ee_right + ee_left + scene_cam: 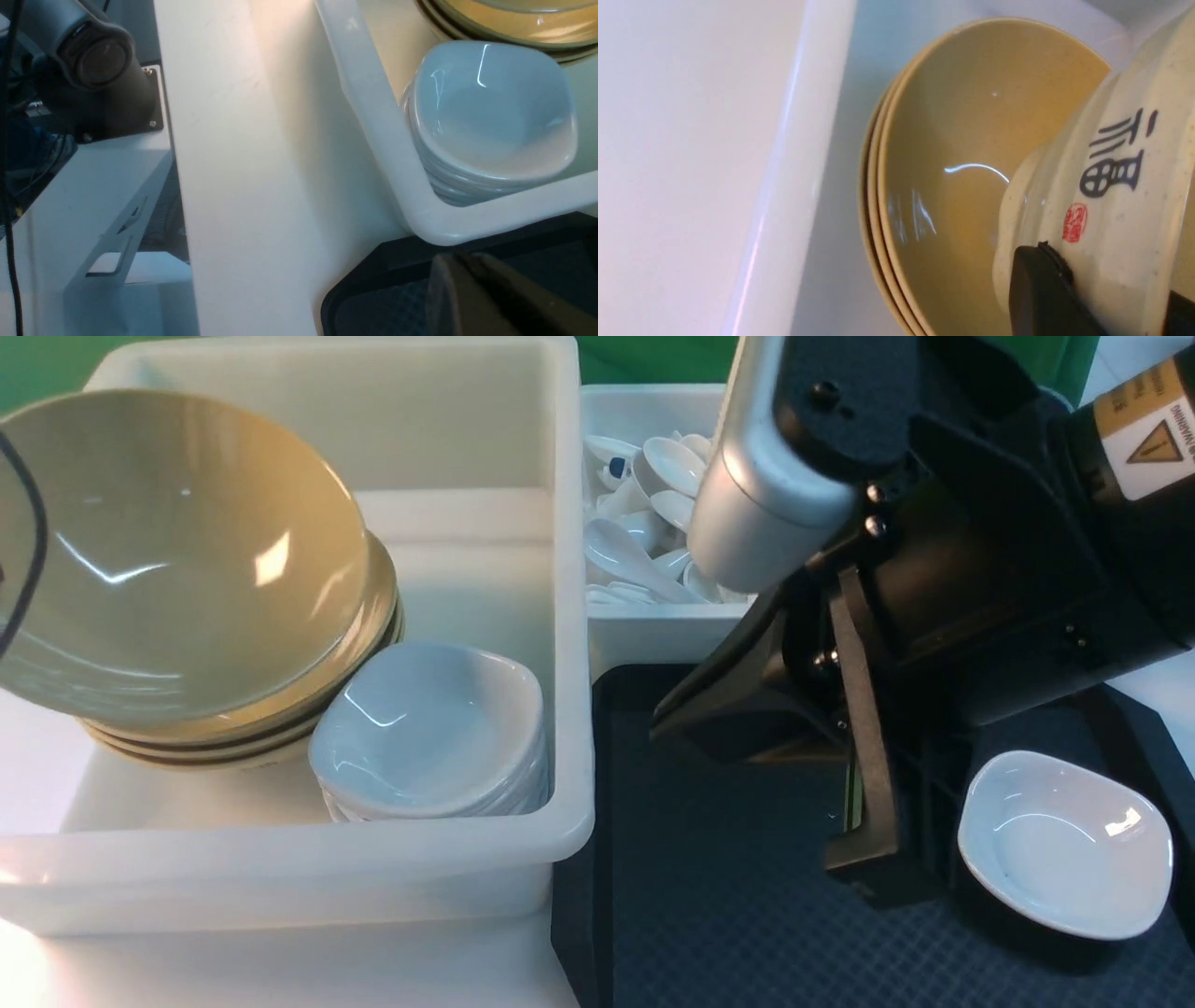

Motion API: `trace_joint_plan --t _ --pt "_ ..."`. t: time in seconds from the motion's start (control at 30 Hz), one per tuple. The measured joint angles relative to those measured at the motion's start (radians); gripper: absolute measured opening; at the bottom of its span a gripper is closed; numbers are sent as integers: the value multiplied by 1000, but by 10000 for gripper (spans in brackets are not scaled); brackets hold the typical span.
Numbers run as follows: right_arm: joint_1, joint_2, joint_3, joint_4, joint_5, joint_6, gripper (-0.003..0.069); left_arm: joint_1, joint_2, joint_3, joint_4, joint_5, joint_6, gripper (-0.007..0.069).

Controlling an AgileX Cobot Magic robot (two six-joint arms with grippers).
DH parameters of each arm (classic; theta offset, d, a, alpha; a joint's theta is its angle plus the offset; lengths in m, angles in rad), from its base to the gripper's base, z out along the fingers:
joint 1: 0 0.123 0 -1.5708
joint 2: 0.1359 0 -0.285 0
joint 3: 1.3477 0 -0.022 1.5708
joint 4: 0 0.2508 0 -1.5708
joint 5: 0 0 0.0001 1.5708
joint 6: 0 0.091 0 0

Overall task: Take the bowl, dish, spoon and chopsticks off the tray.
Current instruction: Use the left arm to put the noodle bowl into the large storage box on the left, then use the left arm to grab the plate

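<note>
My left gripper [1111, 289] is shut on the tan bowl [177, 551], one black finger [1041, 289] on its cream outer wall [1111, 154]. The bowl hangs tilted over a stack of like bowls [243, 737]. My right gripper [873, 868] points down onto the black tray [709, 896], its fingers [467, 289] shut. No chopsticks can be made out between them. The white dish [1064, 845] sits on the tray just right of that gripper, untouched. No spoon is in view on the tray.
A large white tub [280, 868] left of the tray holds the bowl stack and a stack of white dishes [429, 737]. A small white tub [653, 635] behind the tray holds several white scoop-shaped pieces. My right arm hides the tray's middle.
</note>
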Motion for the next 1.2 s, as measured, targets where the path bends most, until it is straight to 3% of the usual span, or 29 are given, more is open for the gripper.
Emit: trace_joint_plan --t 0.13,0.17,0.2,0.3,0.47,0.6,0.7,0.83,0.93,1.0,1.03,1.1,1.2 --pt "1 0 -3 -3 9 0 36 0 74 0 1 -40 23 85" --pt "1 0 -3 -6 15 0 36 0 104 0 -8 -47 32 146" --pt "2 0 -3 -6 15 0 36 0 104 0 -8 -47 33 154" --pt "2 0 -3 -7 19 0 36 0 133 0 3 -44 57 314" --pt "2 0 -3 -9 21 0 36 -34 139 -2 127 -37 22 488" --pt "2 0 -3 -34 22 2 36 -93 134 -28 269 -7 -89 519" --pt "2 -5 -3 -127 25 59 36 -167 107 -92 402 30 -182 503" --pt "2 -24 -3 -336 69 212 37 -398 25 -230 515 83 -272 434" --pt "-10 -54 -2 -542 175 378 38 -748 0 -308 526 88 -279 373" --pt "-39 -79 24 -613 193 435 38 -945 33 -312 533 66 -279 360" --pt "-43 -83 28 -613 195 440 38 -963 33 -312 534 64 -279 359" --pt "-99 -134 87 -647 204 482 38 -1169 117 -312 539 14 -279 357" --pt "-189 -232 171 -657 212 513 38 -1310 221 -312 536 -51 -279 357"
